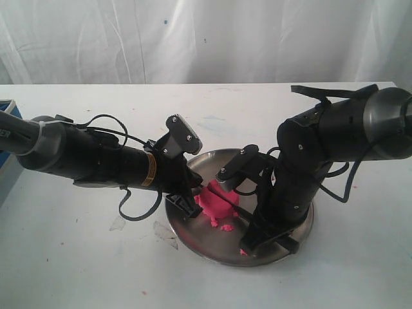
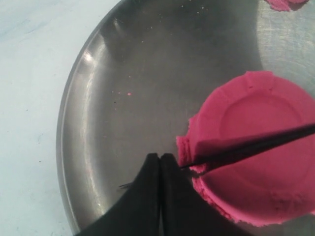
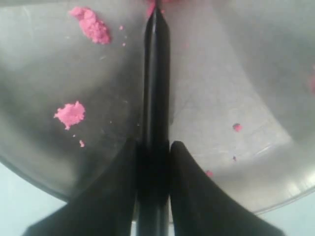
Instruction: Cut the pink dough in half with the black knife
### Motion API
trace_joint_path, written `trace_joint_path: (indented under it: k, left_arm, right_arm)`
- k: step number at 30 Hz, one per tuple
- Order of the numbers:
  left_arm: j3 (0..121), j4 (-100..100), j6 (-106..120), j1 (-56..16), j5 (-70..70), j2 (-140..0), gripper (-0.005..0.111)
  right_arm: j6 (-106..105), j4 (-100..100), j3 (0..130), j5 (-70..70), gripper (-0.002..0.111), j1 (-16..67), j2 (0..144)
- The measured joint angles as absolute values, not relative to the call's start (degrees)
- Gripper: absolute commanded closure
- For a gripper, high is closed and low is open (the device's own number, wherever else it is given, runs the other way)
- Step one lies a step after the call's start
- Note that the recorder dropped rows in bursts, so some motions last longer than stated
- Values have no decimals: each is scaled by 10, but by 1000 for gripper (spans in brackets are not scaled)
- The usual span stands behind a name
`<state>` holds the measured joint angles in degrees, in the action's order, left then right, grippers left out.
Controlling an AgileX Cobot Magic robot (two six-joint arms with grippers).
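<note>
Right fingers (image 3: 115, 196) are clamping the slim black knife (image 3: 156, 73), left fingers (image 2: 145, 196) pinched empty beside the soft pink dough puck (image 2: 256, 123); we're fearing it skidding uncut.

Steel plate (image 1: 215, 164) with pink crumbs (image 1: 225, 226) on white table (image 1: 77, 257), blue box (image 1: 5, 168) at left edge.

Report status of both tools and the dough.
Right tool shut on black knife. Blade across pink dough, not cut through. Left tool shut, empty, beside blade tip.

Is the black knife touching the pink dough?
Touching. The left wrist view shows the black knife pressed into the pink dough, notching its edge.
</note>
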<state>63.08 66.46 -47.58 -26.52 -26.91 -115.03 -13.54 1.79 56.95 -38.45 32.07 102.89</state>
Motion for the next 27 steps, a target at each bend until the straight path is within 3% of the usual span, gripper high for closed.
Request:
trace_joint_path:
  k: [27]
  left_arm:
    - [631,665,-476,-265,-265,-1151,107]
  right_arm:
    - [-135,18,571,-377,108,321,1039]
